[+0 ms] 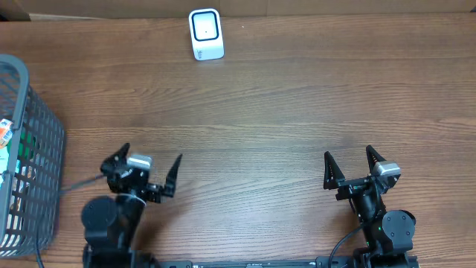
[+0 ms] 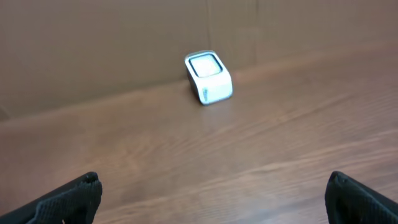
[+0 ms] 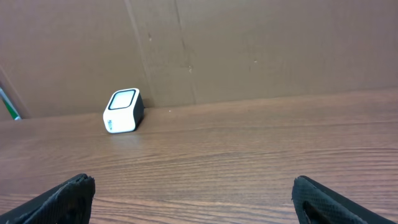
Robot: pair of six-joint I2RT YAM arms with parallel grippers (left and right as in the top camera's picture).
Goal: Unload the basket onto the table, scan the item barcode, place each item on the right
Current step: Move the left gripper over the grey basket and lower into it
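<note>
Left gripper (image 1: pixel 151 155): jaws spread wide with nothing between them, high over the near edge of the table.
Right gripper (image 1: pixel 348 152): also wide apart and empty, well apart from the left one.
Table (image 1: pixel 260 112): bare brown wood from the grippers to the far edge.
Basket (image 1: pixel 46 141): grey wire, at the left edge, near the left gripper.
Items (image 1: pixel 6 138): coloured packs inside the basket, mostly cut off by the frame. The one to scan is probably among them, and no barcode shows.
Scanner (image 1: pixel 206 33): small white box with a dark-rimmed window, at the far edge of the table and well apart from both grippers.
Wall (image 3: pixel 249 50): brown cardboard just behind the scanner.
Done: nothing yet, by my reckoning. No item is out of the basket or in a grip.
Left to do: the whole job. An item has to be taken from the basket, carried across and its barcode shown to the scanner window.
Count: two grippers, one basket, one scanner. I cannot count the items.
</note>
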